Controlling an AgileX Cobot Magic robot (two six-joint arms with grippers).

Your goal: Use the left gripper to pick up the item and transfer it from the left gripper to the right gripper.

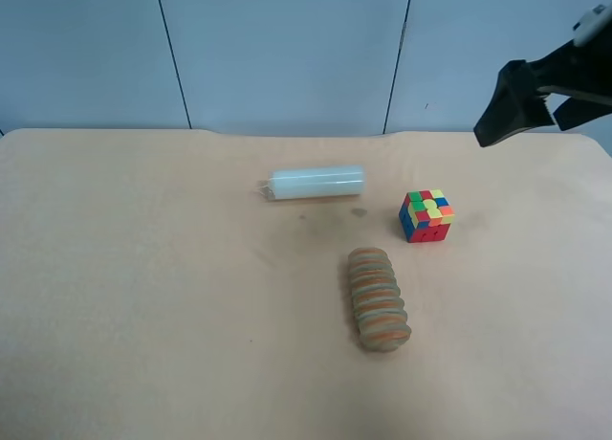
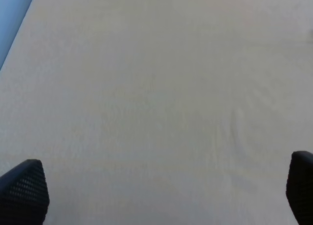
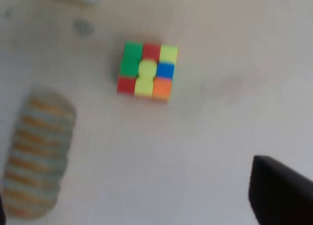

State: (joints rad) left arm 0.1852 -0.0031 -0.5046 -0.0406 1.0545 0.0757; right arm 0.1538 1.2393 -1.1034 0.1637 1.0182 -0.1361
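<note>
The table (image 1: 143,297) carries three things, all apart. The ribbed roll (image 1: 377,299) lies nearest the front. The white cylinder (image 1: 316,183) lies on its side behind it. The cube (image 1: 426,215) sits on the table beside both, held by nothing. The left tool (image 2: 156,195) is spread wide over bare table. The right tool (image 1: 513,103) hangs above the cube; it is open.

Cube (image 1: 426,216) right of cylinder (image 1: 316,183) & roll (image 1: 378,299).
</note>
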